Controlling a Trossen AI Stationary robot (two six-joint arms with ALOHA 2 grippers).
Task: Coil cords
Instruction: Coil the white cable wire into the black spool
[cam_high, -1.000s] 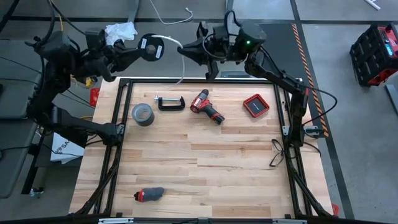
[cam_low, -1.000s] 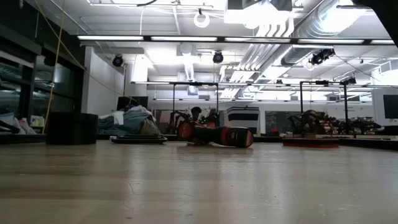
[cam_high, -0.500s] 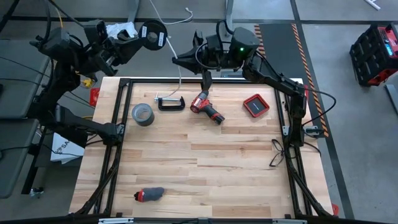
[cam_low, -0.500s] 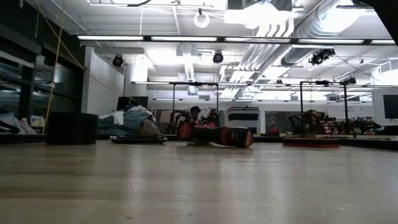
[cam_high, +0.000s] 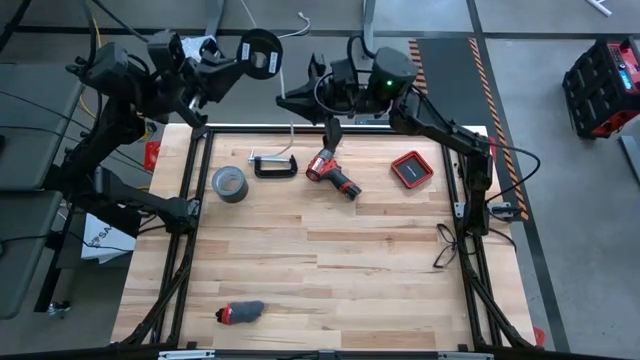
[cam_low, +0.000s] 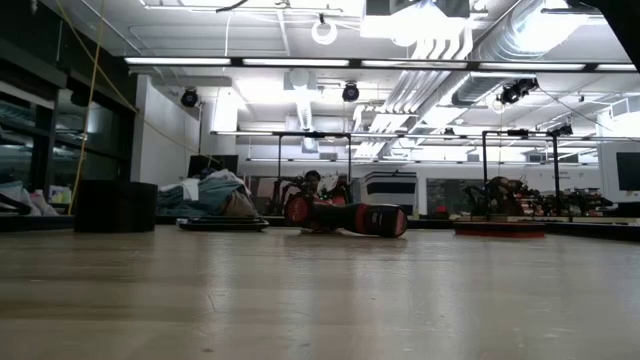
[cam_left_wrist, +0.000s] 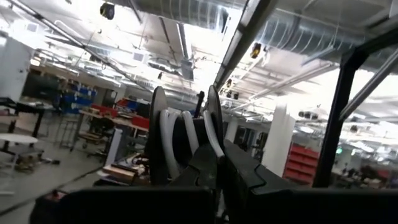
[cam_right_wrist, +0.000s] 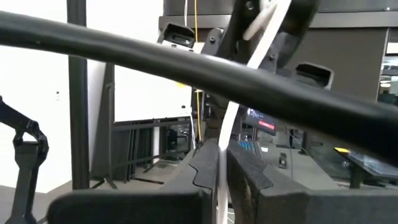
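Cords here means one thin white cable (cam_high: 291, 125) being wound onto a small round black spool (cam_high: 259, 52). The spool is held up beyond the far edge of the counter (cam_high: 330, 270), with white turns already lying around it, as the left wrist view shows (cam_left_wrist: 186, 134).

The left gripper (cam_left_wrist: 217, 165) has its fingers pressed together on the spool and holds it in the air at the far left corner. The right gripper (cam_right_wrist: 222, 163) is just beside it, above the far edge. Its fingers are nearly together with the white cable (cam_right_wrist: 225, 130) running between them. Whether they pinch it or only guide it cannot be told.

The step in hand looks like laying another turn on the spool. To do it well, the left fingers should keep the spool steady and edge-on to the incoming strand. The right fingers should let the cable slip through with light tension, so that each turn lies beside the last and does not cross it.

The loose length hangs down toward the counter near the clamp (cam_high: 273, 165) and the red drill (cam_high: 332, 175), and it could snag on either one.
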